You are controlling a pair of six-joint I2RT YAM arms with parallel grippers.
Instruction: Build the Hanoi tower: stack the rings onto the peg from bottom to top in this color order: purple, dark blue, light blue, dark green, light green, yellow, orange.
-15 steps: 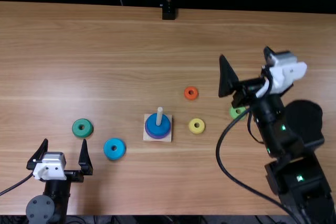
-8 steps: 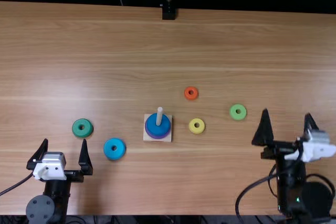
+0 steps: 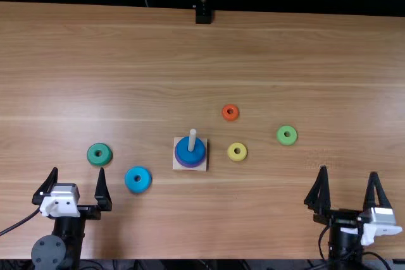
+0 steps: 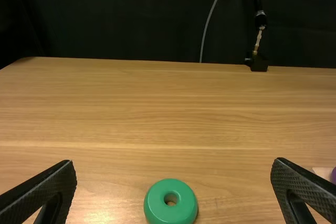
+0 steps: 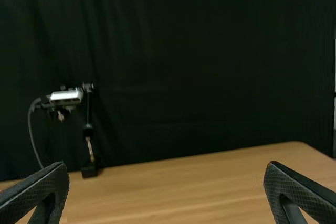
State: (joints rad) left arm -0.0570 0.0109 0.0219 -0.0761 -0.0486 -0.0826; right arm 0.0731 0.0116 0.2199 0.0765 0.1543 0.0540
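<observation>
already the purple ring [image 3: 187, 164] and dark blue ring [image 3: 198, 154] sit on the peg [image 3: 192, 138]; light blue ring [image 3: 131, 183], dark green ring [image 3: 93, 155], light green ring [image 3: 286, 140], yellow ring [image 3: 236, 157] and orange ring [image 3: 230, 117] wait on table [image 3: 253, 49]. left gripper [image 3: 78, 169] and right gripper [image 3: 348, 170] are wide open, empty.

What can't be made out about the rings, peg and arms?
- Top view: the purple ring's upper face and the peg's foot, hidden by the dark blue ring.
- Left wrist view: most of the peg's base and a bit of the dark green ring, cut off by edges.
- Top view: the right arm's mount, cut off by the bottom edge.
</observation>
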